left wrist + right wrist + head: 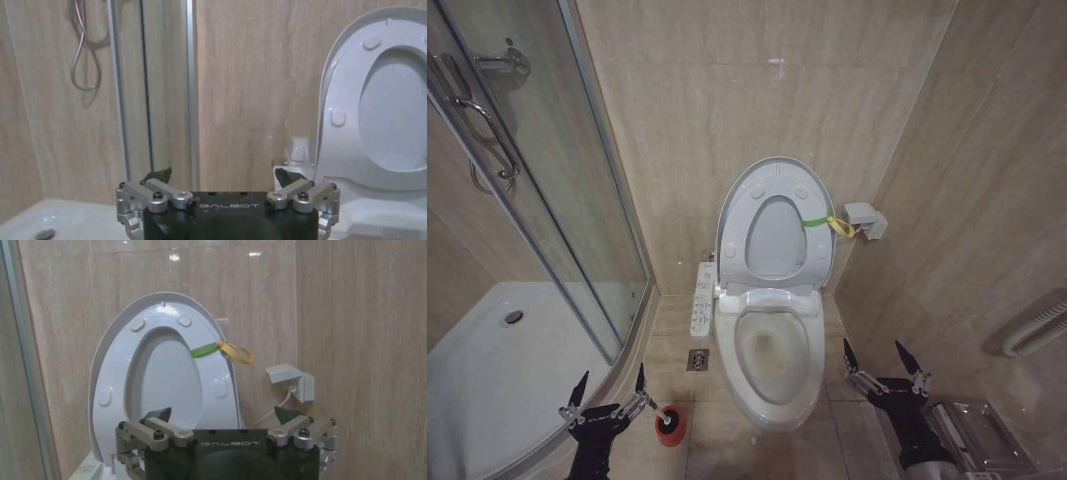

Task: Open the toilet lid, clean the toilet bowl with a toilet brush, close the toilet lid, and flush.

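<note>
The left gripper hangs low with its black fingers spread apart and empty, just beside the small red cup holder of the toilet brush on the beige tiled floor, between the white shower tray and the white ceramic toilet bowl. The right gripper hovers fingers apart, empty, in the open floor gap right of the bowl. The glossy white oval toilet lid stands upright against the wall, its yellow-green strap loop at its right edge.
</note>
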### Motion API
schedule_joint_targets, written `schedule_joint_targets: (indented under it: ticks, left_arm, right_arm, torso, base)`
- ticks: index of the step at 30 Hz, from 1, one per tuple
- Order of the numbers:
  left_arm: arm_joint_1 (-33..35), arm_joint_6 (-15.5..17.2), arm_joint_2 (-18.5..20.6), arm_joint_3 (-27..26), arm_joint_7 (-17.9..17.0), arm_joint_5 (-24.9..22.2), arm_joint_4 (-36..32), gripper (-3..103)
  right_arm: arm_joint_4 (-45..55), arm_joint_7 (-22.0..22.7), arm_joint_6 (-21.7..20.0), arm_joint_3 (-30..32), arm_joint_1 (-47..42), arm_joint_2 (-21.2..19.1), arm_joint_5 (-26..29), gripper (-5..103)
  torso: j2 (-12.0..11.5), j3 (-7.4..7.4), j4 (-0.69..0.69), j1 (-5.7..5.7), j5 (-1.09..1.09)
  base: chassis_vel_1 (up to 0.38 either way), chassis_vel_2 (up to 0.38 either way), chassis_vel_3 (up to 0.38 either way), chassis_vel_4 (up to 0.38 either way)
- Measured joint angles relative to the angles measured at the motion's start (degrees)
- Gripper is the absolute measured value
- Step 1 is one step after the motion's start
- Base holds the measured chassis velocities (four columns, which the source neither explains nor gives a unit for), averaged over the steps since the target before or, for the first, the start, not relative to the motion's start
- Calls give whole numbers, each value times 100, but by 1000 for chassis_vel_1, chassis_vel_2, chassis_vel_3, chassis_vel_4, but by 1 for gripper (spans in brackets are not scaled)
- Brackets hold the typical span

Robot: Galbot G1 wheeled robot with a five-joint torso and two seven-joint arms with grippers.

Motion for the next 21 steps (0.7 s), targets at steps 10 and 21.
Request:
schedule_joint_targets:
  ticks: [10,21]
  left_arm:
    - [338,-284,97,-168,-51,2,71,100]
    - [288,-326,52,129,-67,453,-194,100]
  right_arm:
    - [0,0,0,0,0,0,0,100]
    - [0,0,0,0,0,0,0,100]
  torso:
    - [0,0,1,0,-1]
    - [0,0,1,0,-1]
  base:
    - [0,0,0,0]
    - [0,0,0,0]
